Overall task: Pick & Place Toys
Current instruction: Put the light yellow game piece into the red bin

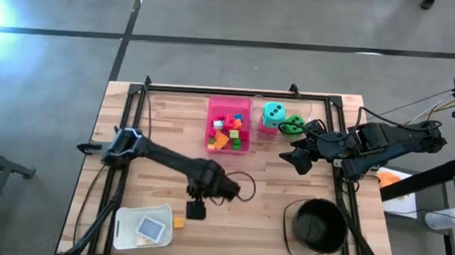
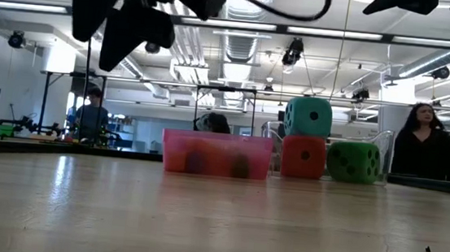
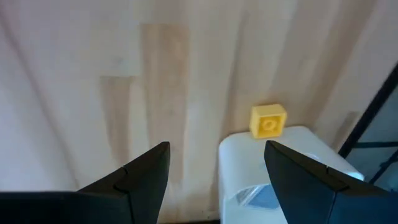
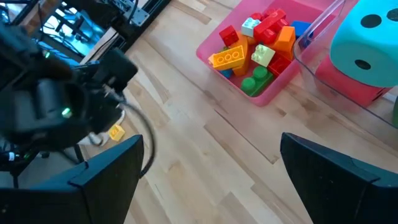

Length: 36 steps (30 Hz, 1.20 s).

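Left gripper (image 1: 195, 210) hangs above the near-centre of the table (image 1: 270, 201), jaws part open and holding nothing. A single yellow brick (image 3: 268, 121) lies on the wood just beyond the jaw opening in the left wrist view, offset toward one finger rather than centred between them; it is square, hollow underside up, no long axis to tell, touching or just beside the rim of the white open container (image 3: 286, 168). In the high view the same brick (image 1: 178, 222) sits at the container's (image 1: 142, 227) right edge, near the gripper. Right gripper (image 1: 298, 159) hovers right of centre, jaws wide, empty. Pink tray (image 1: 228, 124) at the far middle holds a jumble of coloured bricks (image 4: 258, 40). Beside it the teal die (image 2: 307, 117) is stacked on the red die (image 2: 303, 156), green die (image 2: 352, 162) alongside. Black bucket (image 1: 316, 225) stands near right.
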Each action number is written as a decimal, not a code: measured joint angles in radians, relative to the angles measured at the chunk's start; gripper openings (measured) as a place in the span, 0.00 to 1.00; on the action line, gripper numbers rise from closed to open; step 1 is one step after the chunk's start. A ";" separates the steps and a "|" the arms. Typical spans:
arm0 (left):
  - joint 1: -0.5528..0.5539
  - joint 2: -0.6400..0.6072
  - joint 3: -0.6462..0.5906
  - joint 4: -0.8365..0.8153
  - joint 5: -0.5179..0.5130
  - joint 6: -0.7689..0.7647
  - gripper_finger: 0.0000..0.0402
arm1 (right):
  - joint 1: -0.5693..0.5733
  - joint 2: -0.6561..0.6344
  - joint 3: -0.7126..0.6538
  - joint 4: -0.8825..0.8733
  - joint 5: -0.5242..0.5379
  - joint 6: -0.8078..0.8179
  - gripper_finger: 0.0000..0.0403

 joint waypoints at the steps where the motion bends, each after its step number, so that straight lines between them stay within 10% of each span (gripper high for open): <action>1: -0.016 0.000 0.000 0.014 0.000 0.000 0.66 | 0.000 0.000 0.000 0.000 0.000 0.002 0.92; 25: -0.156 0.046 -0.193 0.232 0.296 -0.267 0.66 | 0.000 0.000 0.000 0.000 0.000 0.000 0.92; 36: -0.146 0.106 -0.190 0.300 0.352 -0.318 0.48 | 0.000 0.000 0.000 0.000 0.000 0.002 0.92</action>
